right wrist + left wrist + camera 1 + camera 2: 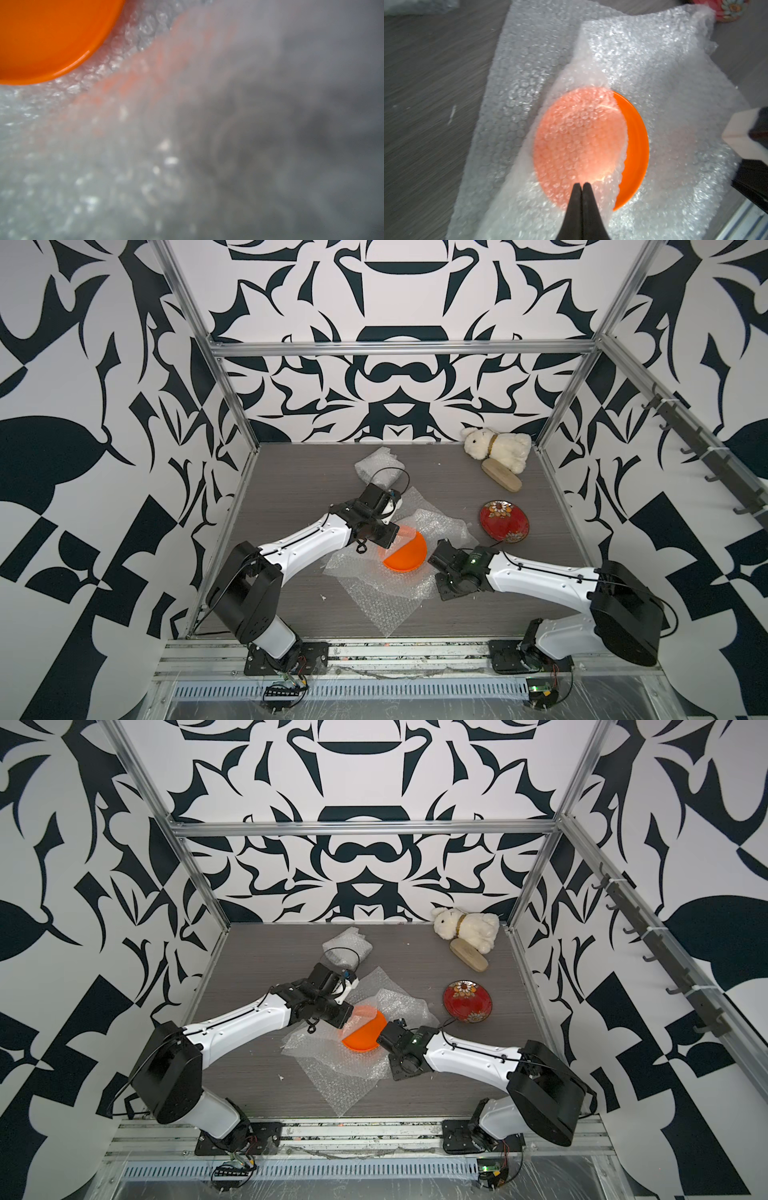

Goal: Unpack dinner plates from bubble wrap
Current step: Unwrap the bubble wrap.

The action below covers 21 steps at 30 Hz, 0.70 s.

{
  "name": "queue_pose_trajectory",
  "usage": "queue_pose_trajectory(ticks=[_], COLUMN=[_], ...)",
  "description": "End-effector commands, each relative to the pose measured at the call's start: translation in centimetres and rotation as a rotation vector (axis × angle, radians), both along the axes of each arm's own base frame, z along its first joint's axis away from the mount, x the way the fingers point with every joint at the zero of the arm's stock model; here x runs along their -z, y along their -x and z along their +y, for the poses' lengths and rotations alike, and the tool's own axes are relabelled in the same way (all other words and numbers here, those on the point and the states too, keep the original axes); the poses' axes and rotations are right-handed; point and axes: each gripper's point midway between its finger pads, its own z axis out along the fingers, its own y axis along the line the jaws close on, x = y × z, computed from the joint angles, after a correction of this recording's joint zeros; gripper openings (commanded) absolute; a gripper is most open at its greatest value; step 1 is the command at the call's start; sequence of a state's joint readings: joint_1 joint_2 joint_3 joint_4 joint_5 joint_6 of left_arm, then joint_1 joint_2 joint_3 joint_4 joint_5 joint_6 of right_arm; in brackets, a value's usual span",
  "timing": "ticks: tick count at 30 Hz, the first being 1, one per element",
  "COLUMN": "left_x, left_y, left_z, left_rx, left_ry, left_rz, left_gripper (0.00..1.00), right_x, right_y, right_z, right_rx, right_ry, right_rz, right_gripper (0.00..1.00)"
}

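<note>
1. Right now my left gripper [581, 185] has its jaws pressed together, pinching a flap of the bubble wrap [664, 83] that drapes over about half of the orange plate [636, 145].
2. That orange plate sits mid-table on the spread wrap, between my two arms, with about half of it bare.
3. My right gripper [435, 556] sits low over the wrap, just beside the plate's edge. Its jaws are closed, but the wrist view is too blurred to tell whether they grip anything.
4. The red plate [504, 520] lies unwrapped on the table [291, 489], on my right side, near the sheet's edge.
5. A crumpled wrap bundle [378, 470] lies farther back, beyond my left wrist.
</note>
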<state>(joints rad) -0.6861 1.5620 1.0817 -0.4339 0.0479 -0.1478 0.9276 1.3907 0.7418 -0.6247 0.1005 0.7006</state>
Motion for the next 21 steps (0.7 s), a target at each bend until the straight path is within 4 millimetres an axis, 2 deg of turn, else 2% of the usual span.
queue_pose_trajectory(ticks=[1,9,16,21], left_x=[-0.3,-0.4,0.1,0.7], left_y=[-0.8,-2.5,-4.6,-5.5], left_z=[1.5,3.7,7.2,8.2], left_rx=[-0.071,-0.155,-0.272,-0.291], left_ry=[0.001,-0.015,-0.067,-0.073], left_rz=[-0.015,-0.022,-0.017,0.008], left_gripper=[0.00,0.00,0.00,0.00], right_x=[-0.1,-0.1,0.0,0.2], right_y=[0.2,0.3,0.4,0.4], right_z=[-0.3,-0.5,-0.6,-0.6], right_rx=[0.004,0.005,0.005,0.004], right_ry=[0.011,0.015,0.019,0.024], right_rz=[-0.006,-0.004,0.002,0.009], right_gripper=[0.00,0.00,0.00,0.00])
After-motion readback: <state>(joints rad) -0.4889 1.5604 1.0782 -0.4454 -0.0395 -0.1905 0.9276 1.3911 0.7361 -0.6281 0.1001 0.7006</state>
